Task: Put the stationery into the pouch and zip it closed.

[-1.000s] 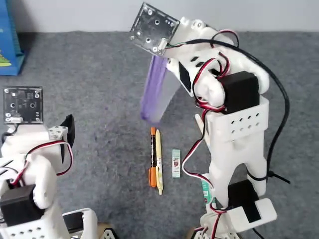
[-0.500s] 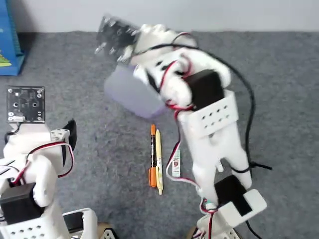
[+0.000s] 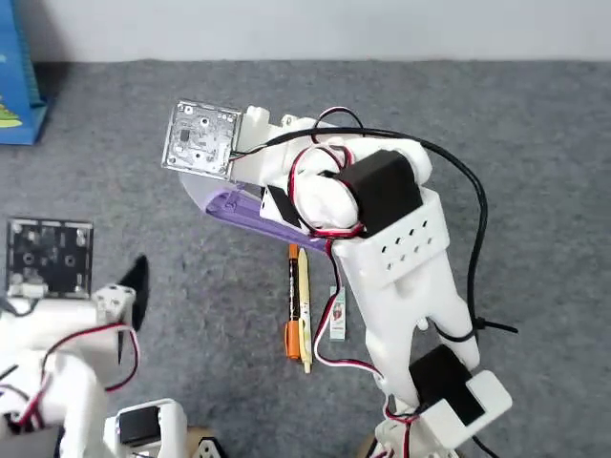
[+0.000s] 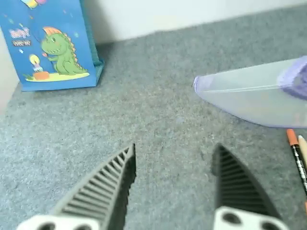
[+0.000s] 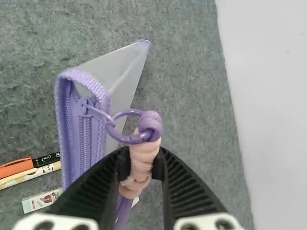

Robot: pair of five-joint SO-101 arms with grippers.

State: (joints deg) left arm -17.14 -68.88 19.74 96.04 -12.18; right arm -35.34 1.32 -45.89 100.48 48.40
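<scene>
A translucent pouch (image 3: 239,212) with purple zip edging hangs tilted above the carpet, held by my right arm. My right gripper (image 5: 141,155) is shut on the pink pull cord (image 5: 142,143) tied to the zip ring; the pouch (image 5: 105,81) dangles from it. An orange marker (image 3: 292,301), a yellow pencil (image 3: 305,310) and a small flat eraser pack (image 3: 337,313) lie side by side on the carpet below the arm. My left gripper (image 4: 175,158) stands open over bare carpet, short of the pouch (image 4: 254,98), with the marker tip (image 4: 293,143) off to one side.
A blue box with a dinosaur picture (image 4: 53,43) stands at the carpet's far left against the wall. The right arm's body (image 3: 401,258) covers part of the stationery. Grey carpet (image 3: 535,172) stretches to the right.
The right arm swung left and down with the pouch, which went from hanging upright to lying nearly level. The left arm pulled back slightly toward the near edge.
</scene>
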